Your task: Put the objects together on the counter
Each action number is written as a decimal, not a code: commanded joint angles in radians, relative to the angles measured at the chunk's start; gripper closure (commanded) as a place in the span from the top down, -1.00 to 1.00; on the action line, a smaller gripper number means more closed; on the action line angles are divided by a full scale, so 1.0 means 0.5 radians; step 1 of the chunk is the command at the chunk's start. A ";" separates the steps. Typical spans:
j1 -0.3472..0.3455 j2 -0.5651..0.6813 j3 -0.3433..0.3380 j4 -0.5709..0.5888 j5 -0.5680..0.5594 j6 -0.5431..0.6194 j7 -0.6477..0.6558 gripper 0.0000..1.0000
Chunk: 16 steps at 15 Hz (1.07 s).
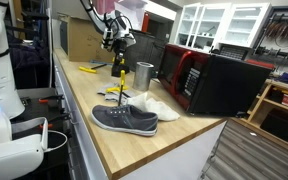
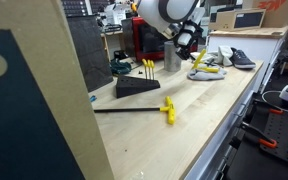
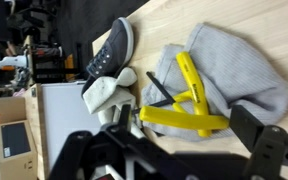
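Note:
A yellow-and-black T-handle tool [image 3: 184, 108] lies on the pale cloth [image 3: 239, 70] on the wooden counter [image 1: 134, 150]. My gripper [image 3: 183, 121] hangs just above it, open, with a finger on either side of the yellow handle and not clamping it. In both exterior views the gripper [image 1: 117, 48] [image 2: 190, 47] hovers over the tool [image 2: 206, 68]. The grey sneaker [image 1: 124, 119] [image 3: 109, 48] with its white sole lies beside the cloth [image 1: 156, 107]. A steel cup [image 1: 144, 74] stands behind them.
A black-and-red microwave [image 1: 209, 80] stands close behind the cloth. A cardboard box [image 1: 84, 40] sits at the counter's far end. Another yellow-handled tool [image 2: 167, 108] [image 1: 89, 69] lies apart on the counter, near a black stand [image 2: 136, 87] holding more tools.

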 commanded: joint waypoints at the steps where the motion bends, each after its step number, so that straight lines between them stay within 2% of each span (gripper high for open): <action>1: 0.034 -0.122 0.044 0.129 0.328 0.051 -0.052 1.00; 8: 0.074 -0.267 0.103 0.339 0.823 0.343 -0.124 1.00; 16: 0.077 -0.314 0.096 0.447 0.987 0.651 -0.181 1.00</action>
